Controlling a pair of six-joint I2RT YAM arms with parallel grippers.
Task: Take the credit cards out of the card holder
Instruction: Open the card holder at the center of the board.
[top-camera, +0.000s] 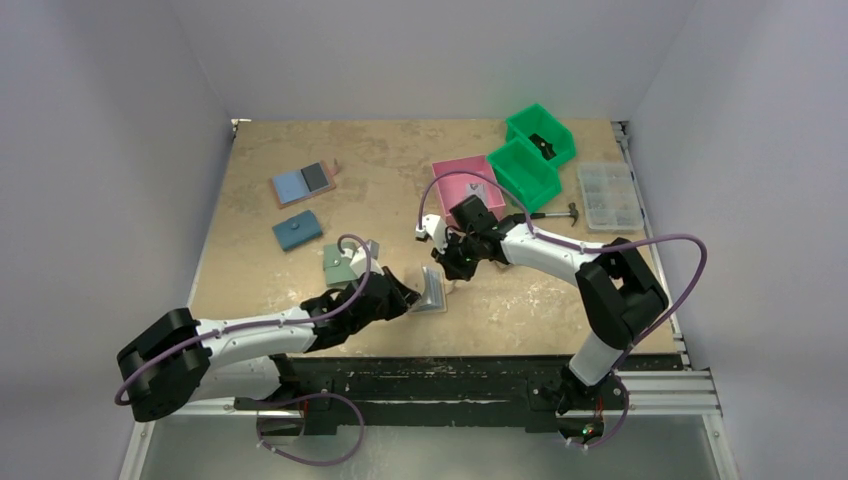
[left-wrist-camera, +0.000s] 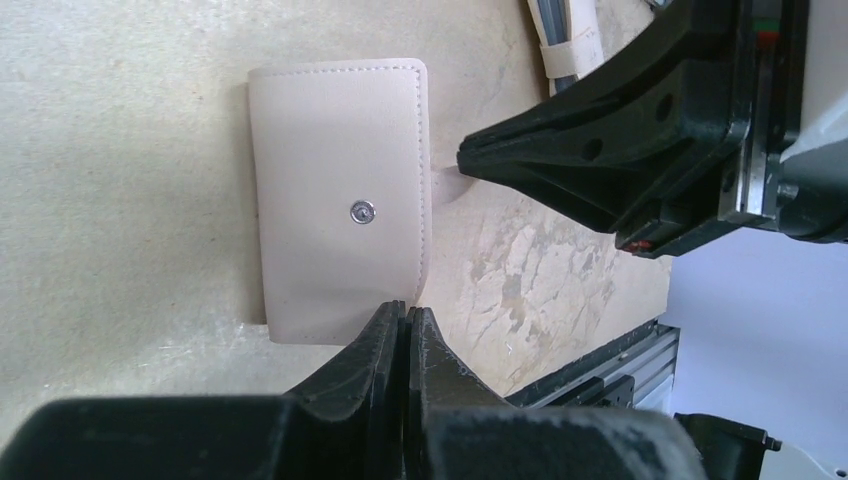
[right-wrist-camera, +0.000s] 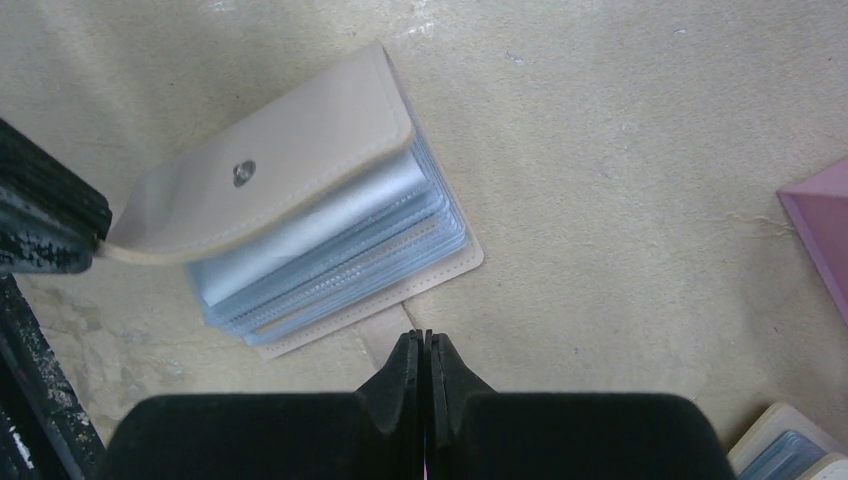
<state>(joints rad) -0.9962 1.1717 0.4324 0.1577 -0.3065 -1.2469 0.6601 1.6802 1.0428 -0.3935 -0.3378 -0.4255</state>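
Observation:
The beige card holder (top-camera: 432, 290) lies near the table's front edge between my two grippers. In the right wrist view its cover (right-wrist-camera: 270, 170) with a metal snap is lifted off a stack of pale blue clear sleeves (right-wrist-camera: 330, 250). No credit card shows clearly. My left gripper (left-wrist-camera: 408, 312) is shut on the cover's edge (left-wrist-camera: 340, 200) and also shows in the top view (top-camera: 407, 297). My right gripper (right-wrist-camera: 421, 337) is shut, its tips at the holder's small snap tab (right-wrist-camera: 383, 335). I cannot tell whether it pinches the tab. The right gripper also shows in the top view (top-camera: 450, 270).
An open blue and dark holder (top-camera: 303, 183), a small blue wallet (top-camera: 297, 231) and a grey-green one (top-camera: 342, 262) lie at the left. A pink tray (top-camera: 468, 183), green bins (top-camera: 529, 160), a hammer (top-camera: 560, 213) and a clear organiser box (top-camera: 608, 195) sit at the back right.

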